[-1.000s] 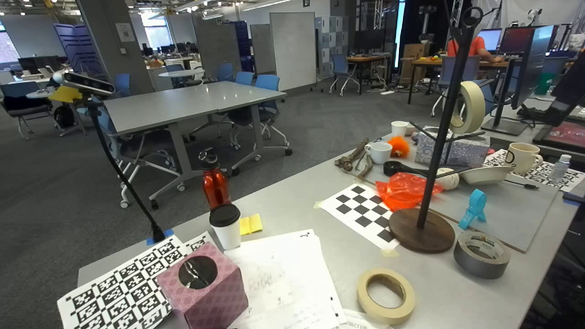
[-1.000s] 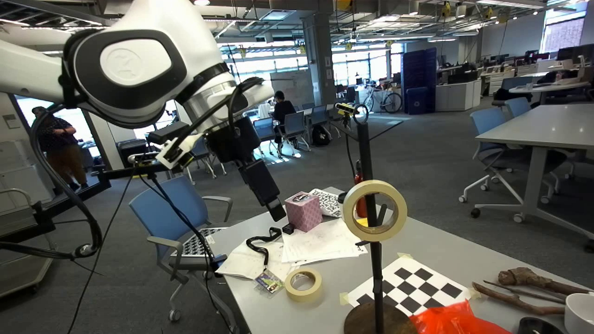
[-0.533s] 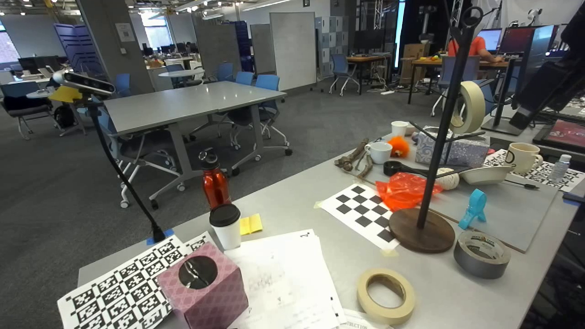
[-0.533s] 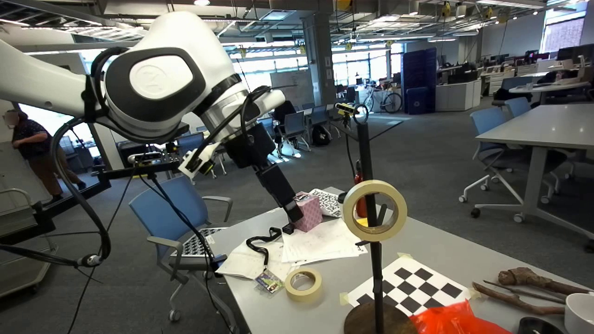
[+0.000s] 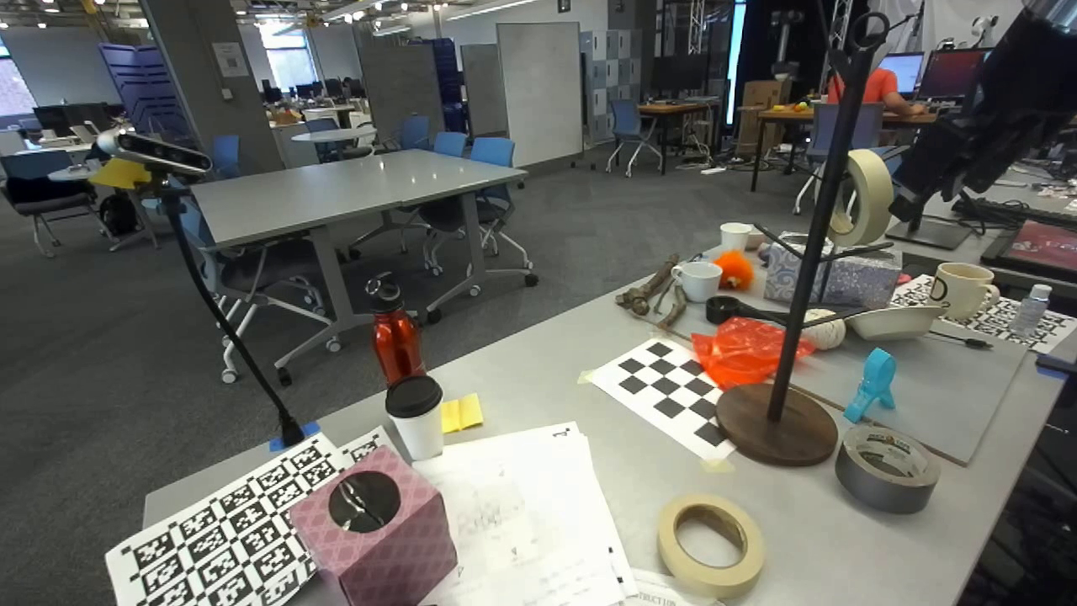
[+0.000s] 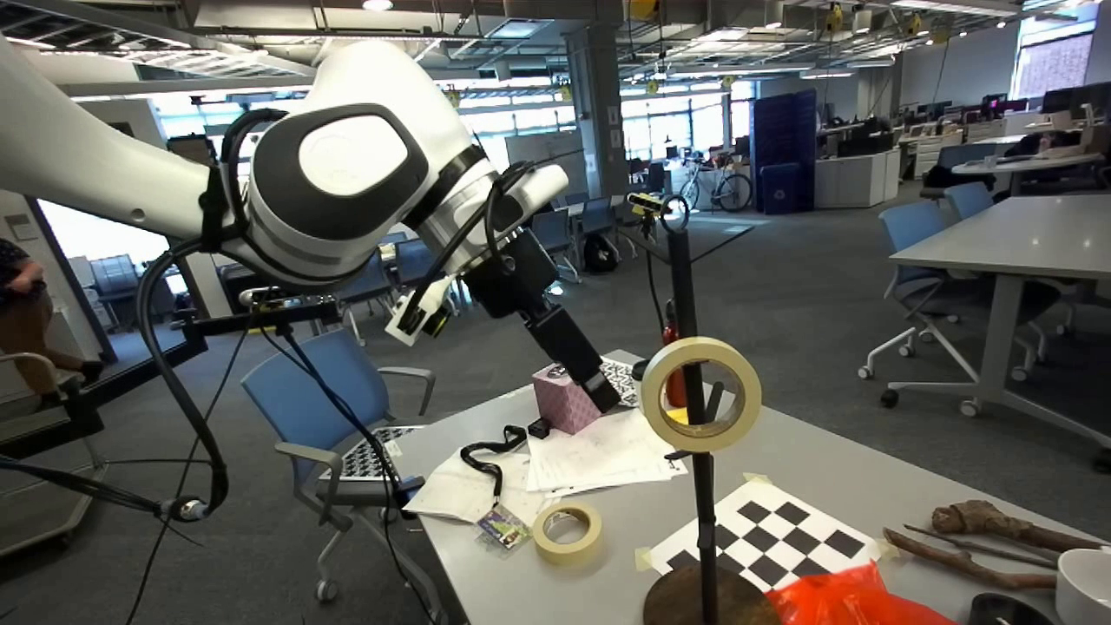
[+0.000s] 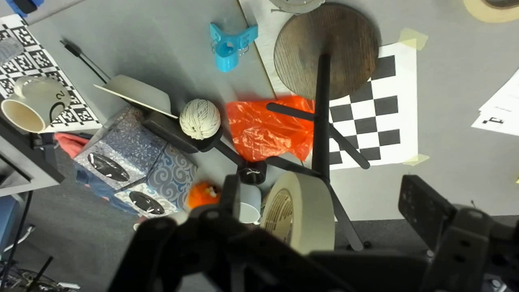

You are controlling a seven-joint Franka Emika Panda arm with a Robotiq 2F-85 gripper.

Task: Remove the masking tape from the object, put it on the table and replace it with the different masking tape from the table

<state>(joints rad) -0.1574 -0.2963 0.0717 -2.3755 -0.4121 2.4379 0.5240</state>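
Note:
The object is a dark stand [image 5: 812,278] on a round brown base [image 7: 352,36], with thin pegs sticking out. A cream masking tape roll [image 6: 653,395] hangs high on one of its pegs. In the wrist view that masking tape [image 7: 314,211] appears between my widely parted fingers, nearer the left one. My gripper [image 7: 324,202] is open and grips nothing. An exterior view shows the gripper [image 6: 605,395] with a small gap to the hanging roll. The different masking tape, a tan ring [image 5: 673,543], lies flat on the grey table [image 5: 538,387].
A grey tape roll [image 5: 888,480], a blue clip [image 5: 875,383] and a red plastic bag [image 5: 740,353] surround the base. Lower pegs [image 7: 350,148] jut out from the pole. A tissue box [image 5: 387,539] and papers [image 5: 522,513] occupy the table's near side.
My gripper has come across toward the hanging roll, entering an exterior view where it was out of sight a second ago. Both tape rolls and the stand have stayed put.

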